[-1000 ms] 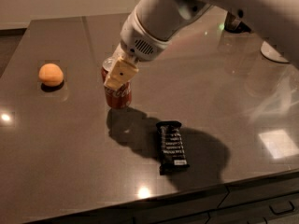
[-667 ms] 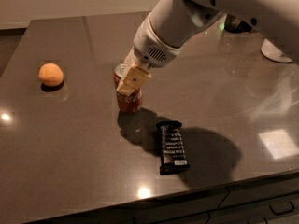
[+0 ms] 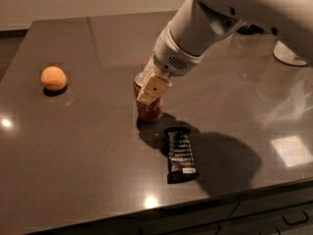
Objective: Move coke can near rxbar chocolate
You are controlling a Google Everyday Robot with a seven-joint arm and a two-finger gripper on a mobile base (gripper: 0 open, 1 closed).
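The red coke can (image 3: 148,109) stands upright on the dark tabletop, just above and left of the rxbar chocolate (image 3: 180,155), a flat black bar with white lettering lying lengthwise. My gripper (image 3: 150,89) comes down from the upper right and is opening around the can's upper part; a cream finger pad (image 3: 153,88) covers its front. The can's base looks to rest on the table, a short gap from the bar's near end.
A round orange fruit (image 3: 53,78) lies at the far left. A white round base (image 3: 292,53) stands at the back right. The table's front edge (image 3: 161,212) runs below the bar, with drawers under it.
The gripper has carried the can to the right and toward the front, from the middle left of the table to a spot close to the bar. The bar and fruit have not moved.
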